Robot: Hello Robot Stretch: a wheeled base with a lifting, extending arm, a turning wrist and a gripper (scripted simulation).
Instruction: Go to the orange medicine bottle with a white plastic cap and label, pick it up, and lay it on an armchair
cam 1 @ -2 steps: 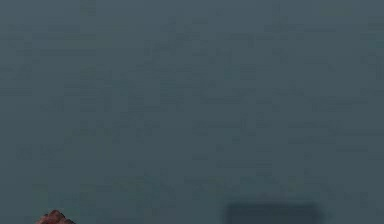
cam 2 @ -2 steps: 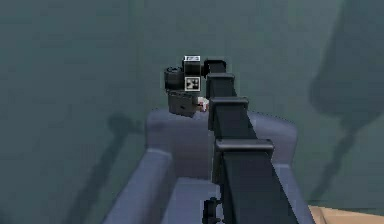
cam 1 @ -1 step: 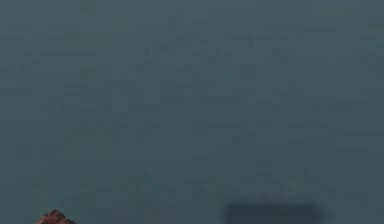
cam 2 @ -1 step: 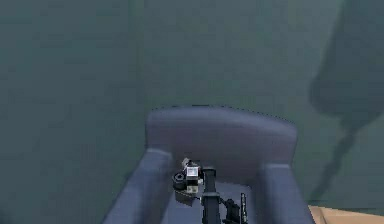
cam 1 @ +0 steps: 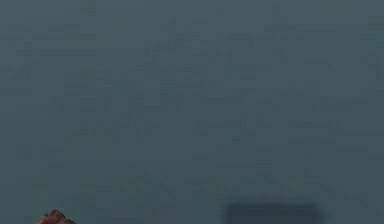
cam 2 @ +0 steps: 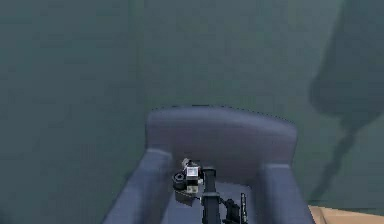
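Armchair (cam 2: 222,130), blue-grey, stands before a teal wall (cam 2: 90,60), tool (cam 2: 181,181) near its seat.

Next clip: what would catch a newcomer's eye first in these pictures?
The blue-grey upholstered armchair with a curved back sits low in the middle of the arm side view, with the robot's dark gripper seen against its seat. Then the plain teal-grey wall spreads across the forward view, with a small reddish-brown object at its bottom left edge.
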